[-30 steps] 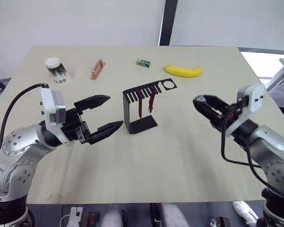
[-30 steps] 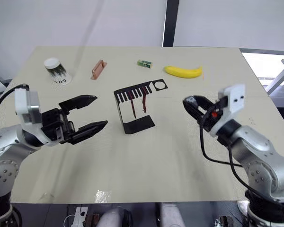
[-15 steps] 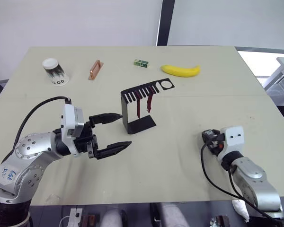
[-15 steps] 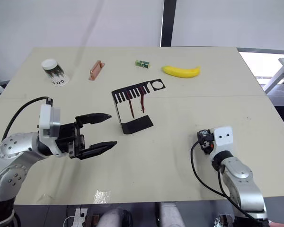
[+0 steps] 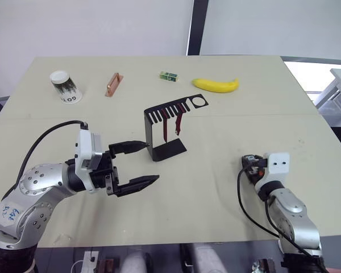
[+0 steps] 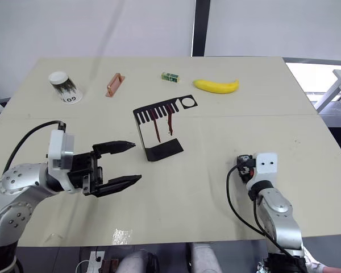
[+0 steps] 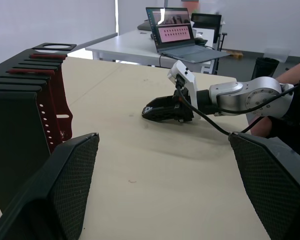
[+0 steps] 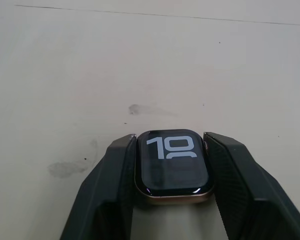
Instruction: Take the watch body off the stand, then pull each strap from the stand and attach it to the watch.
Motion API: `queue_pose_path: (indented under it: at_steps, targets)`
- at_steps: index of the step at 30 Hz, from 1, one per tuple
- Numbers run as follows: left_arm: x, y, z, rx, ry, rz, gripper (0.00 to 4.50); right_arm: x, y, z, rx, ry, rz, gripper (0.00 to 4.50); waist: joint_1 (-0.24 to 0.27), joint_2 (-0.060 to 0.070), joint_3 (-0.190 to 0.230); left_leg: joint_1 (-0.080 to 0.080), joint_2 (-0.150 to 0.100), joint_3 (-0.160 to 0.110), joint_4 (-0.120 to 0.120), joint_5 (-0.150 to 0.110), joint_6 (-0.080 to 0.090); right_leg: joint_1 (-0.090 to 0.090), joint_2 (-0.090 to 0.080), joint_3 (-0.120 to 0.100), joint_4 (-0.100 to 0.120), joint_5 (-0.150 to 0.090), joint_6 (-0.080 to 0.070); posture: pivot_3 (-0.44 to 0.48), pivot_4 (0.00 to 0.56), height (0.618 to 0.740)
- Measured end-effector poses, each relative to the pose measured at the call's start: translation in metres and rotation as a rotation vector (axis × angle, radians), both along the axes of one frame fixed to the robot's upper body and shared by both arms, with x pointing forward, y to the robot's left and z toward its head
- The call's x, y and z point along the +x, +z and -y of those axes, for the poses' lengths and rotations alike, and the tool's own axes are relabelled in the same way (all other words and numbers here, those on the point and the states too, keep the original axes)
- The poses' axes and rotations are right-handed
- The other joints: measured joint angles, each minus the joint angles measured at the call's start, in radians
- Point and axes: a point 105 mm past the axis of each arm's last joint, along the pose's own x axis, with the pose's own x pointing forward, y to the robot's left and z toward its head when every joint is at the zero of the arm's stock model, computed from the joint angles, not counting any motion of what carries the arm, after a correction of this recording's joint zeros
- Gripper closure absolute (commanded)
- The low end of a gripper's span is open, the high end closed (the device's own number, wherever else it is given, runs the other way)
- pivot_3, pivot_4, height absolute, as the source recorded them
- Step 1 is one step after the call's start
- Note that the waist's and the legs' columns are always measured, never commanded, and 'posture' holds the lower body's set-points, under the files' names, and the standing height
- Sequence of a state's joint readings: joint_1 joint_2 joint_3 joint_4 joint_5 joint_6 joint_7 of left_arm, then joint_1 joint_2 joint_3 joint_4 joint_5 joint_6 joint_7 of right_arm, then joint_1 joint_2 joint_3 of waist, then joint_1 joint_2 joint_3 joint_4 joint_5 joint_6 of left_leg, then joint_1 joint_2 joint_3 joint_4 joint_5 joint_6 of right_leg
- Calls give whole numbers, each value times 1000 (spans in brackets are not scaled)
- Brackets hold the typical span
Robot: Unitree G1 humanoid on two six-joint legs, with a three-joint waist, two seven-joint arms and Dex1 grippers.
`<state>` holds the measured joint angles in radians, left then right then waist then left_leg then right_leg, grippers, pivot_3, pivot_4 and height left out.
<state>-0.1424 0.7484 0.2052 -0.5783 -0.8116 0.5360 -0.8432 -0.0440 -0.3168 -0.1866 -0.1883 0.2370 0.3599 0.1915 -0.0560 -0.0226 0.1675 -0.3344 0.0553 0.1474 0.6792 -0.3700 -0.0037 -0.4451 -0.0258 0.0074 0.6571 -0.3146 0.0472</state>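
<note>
With the watch body (image 8: 173,167) clamped in the right gripper (image 8: 172,195) low over the desk (image 5: 216,182), the left gripper (image 5: 135,165), jaws apart beside the stand (image 5: 166,129), should be closed on what seems the nearer strap (image 5: 166,125), then drawn clear of its slot

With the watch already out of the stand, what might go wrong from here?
1. The right hand grips the watch body only by its edges, low near the table; it may slip or twist.
2. Both straps hang close together in the stand; the open left hand might catch both.
3. The stand looks light; pulling a strap might drag or tip it.
</note>
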Motion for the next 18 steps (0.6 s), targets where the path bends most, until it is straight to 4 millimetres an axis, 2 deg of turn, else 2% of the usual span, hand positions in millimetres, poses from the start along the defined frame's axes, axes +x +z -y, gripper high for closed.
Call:
queue_pose_path:
  at_steps: [2,7,11,14,18]
  targets:
    - [0,-1,-1,8,5,-2,0,-1,0,4,7,-10,-4,27,0,0,0,0,0,0,0,0,0,0,0,0,0,0,0,0,150,738]
    - [0,-8,-4,28,22,-22,0,-8,4,5,-9,34,-3,27,1,0,0,0,0,0,0,0,0,0,0,0,0,0,0,0,150,738]
    - [-1,-14,-14,54,65,-26,0,-18,34,9,-34,136,65,27,1,1,0,0,0,0,0,0,0,0,0,0,0,0,0,0,150,738]
    - [-1,-23,-29,77,132,-43,0,-33,57,7,-45,272,90,27,2,1,0,0,0,-1,-1,0,0,0,0,0,0,0,0,0,150,738]
    - [0,-38,-62,94,289,-60,0,-55,60,25,-219,402,12,27,6,0,0,0,-1,0,-1,-1,2,1,-1,0,-3,0,0,0,150,738]
